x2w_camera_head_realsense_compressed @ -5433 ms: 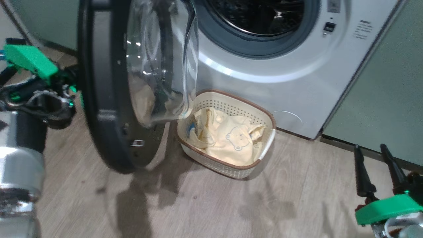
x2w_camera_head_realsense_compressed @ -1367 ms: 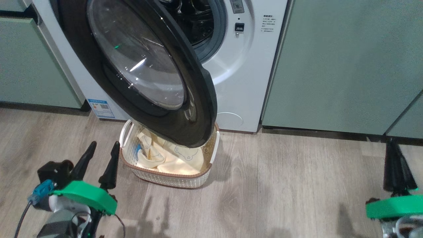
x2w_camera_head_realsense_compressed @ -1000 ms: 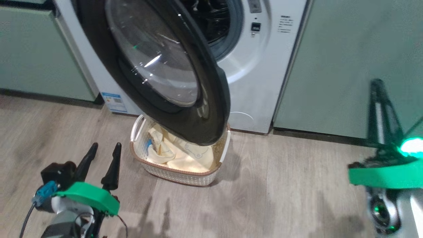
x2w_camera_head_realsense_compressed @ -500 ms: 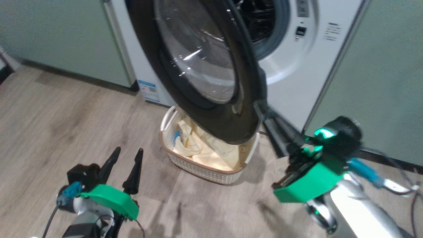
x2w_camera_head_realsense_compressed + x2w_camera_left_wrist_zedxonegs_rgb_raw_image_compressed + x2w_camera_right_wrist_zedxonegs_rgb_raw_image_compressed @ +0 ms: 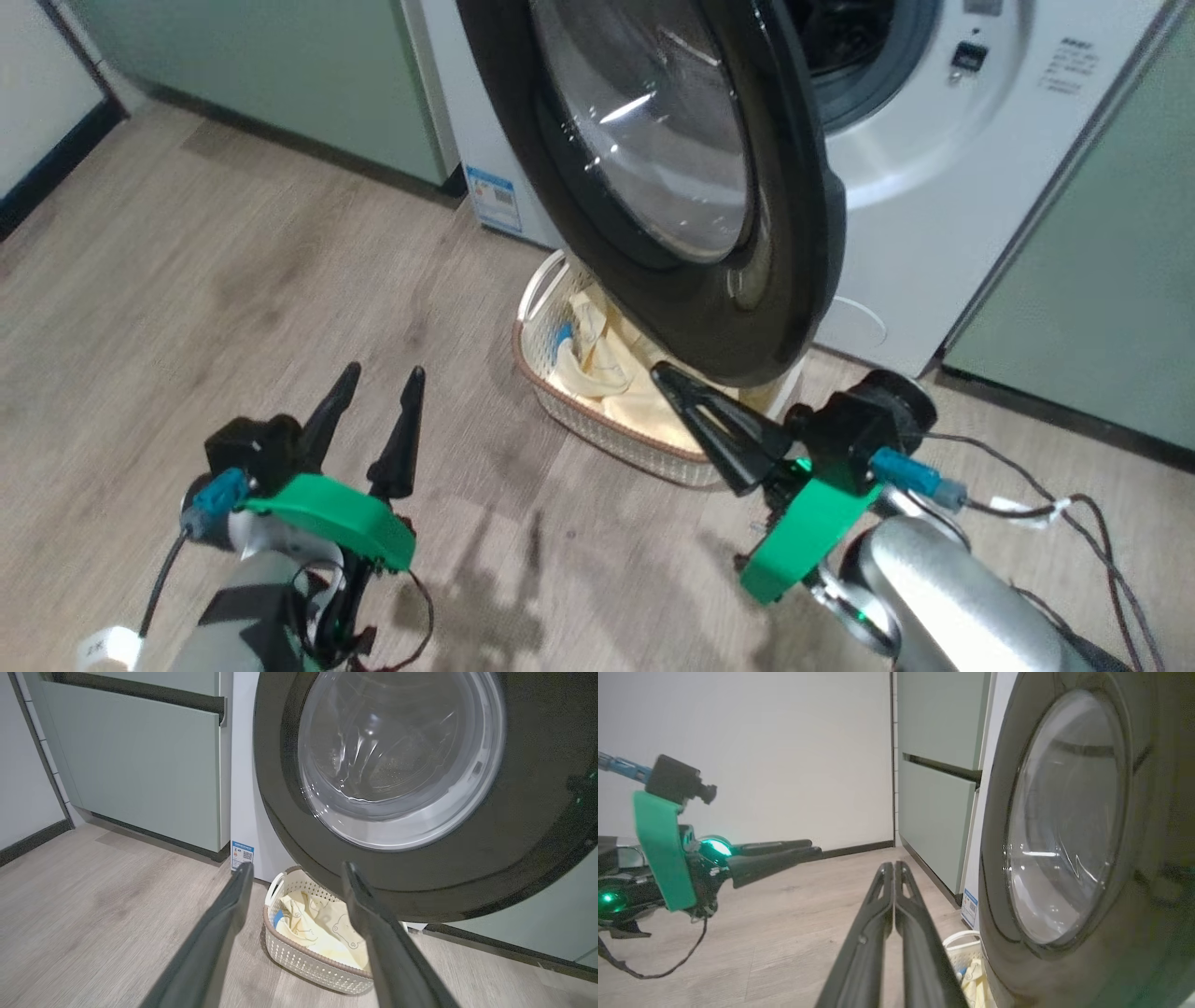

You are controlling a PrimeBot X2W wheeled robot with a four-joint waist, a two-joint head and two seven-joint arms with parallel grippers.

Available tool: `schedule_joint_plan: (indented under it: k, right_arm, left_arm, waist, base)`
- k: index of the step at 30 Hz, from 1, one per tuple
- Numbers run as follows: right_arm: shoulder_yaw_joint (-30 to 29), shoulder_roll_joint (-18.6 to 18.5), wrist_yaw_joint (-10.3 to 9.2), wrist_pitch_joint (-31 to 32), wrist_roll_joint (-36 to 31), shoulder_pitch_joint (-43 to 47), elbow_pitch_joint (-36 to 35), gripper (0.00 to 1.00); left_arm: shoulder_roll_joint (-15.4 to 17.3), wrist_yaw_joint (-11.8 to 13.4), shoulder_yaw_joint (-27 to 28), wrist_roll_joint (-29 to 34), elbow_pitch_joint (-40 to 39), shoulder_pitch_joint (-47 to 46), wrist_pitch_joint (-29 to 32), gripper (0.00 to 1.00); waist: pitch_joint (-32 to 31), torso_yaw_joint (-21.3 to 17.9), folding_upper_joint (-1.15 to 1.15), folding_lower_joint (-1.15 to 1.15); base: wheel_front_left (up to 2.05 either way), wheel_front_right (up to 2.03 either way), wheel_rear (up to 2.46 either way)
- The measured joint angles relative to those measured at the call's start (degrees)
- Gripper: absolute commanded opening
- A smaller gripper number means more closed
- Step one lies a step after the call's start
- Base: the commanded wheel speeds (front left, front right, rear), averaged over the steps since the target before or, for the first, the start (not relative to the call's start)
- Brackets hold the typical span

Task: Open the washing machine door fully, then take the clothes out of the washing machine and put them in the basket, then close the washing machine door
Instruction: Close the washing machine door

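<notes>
The washing machine door (image 5: 803, 233), black-rimmed with a clear glass bowl, stands part-way open and hangs over the basket (image 5: 597, 434). Pale-yellow clothes (image 5: 607, 364) with a bit of blue lie inside the basket. The white washing machine (image 5: 934, 215) shows its drum opening behind the door. My right gripper (image 5: 665, 378) is shut and empty; it points up-left just under the door's lower rim, above the basket. My left gripper (image 5: 385, 371) is open and empty over the floor, left of the basket. In the left wrist view the open left gripper (image 5: 296, 868) faces the door (image 5: 514, 826) and basket (image 5: 303, 961).
Sage-green cabinets (image 5: 280, 75) flank the machine on the left, and another cabinet (image 5: 1102, 308) on the right. A dark skirting (image 5: 47, 168) runs at far left. Bare wooden floor (image 5: 187, 280) lies to the left. In the right wrist view my left gripper (image 5: 808, 849) is at left.
The head view has shifted. The door has swung from wide open to part-way shut. My right arm came in from the right edge; its shut fingers moved from the door's edge to beneath its rim.
</notes>
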Motion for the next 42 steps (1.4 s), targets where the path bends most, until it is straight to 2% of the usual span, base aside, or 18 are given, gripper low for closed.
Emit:
schedule_joint_plan:
  k: [7, 13, 20, 33, 42]
  right_arm:
    - [-5.25, 0.57, 0.0, 0.0, -0.08, -1.68, 6.33, 0.0]
    - [-7.12, 0.69, 0.0, 0.0, -0.07, -5.96, 9.8, 0.0]
    - [-8.38, 0.83, 0.0, 0.0, 0.89, -9.45, 11.29, 0.0]
    - [-17.8, 1.4, 0.0, 0.0, 0.98, -11.13, 14.19, 0.0]
    - [-25.71, 1.46, 0.0, 0.0, -0.34, -21.78, 20.18, 0.0]
  left_arm:
    - [-1.11, 0.0, 0.35, 0.0, -0.44, -0.55, 0.0, 1.0]
    - [-2.26, 0.0, 0.27, 0.0, -1.29, -2.74, 0.0, 1.0]
    - [-3.39, 0.0, 0.09, 0.0, -2.24, -4.51, 0.0, 1.0]
    - [-4.01, 0.0, 0.37, 0.1, -3.05, -5.84, 0.0, 1.0]
    - [-5.0, 0.0, 0.37, 0.59, -4.0, -8.23, -0.01, 1.0]
  waist:
    - [2.82, 0.19, 0.0, 0.0]
    - [5.5, 0.18, 0.0, 0.0]
    - [8.34, 0.02, 0.0, 0.0]
    - [11.83, -1.02, 0.0, 0.0]
    - [16.36, -1.69, 0.0, 0.0]
  base:
    - [0.0, 0.0, 0.0]
    - [0.0, 0.0, 0.0]
    - [0.0, 0.0, 0.0]
    - [0.0, 0.0, 0.0]
    - [0.0, 0.0, 0.0]
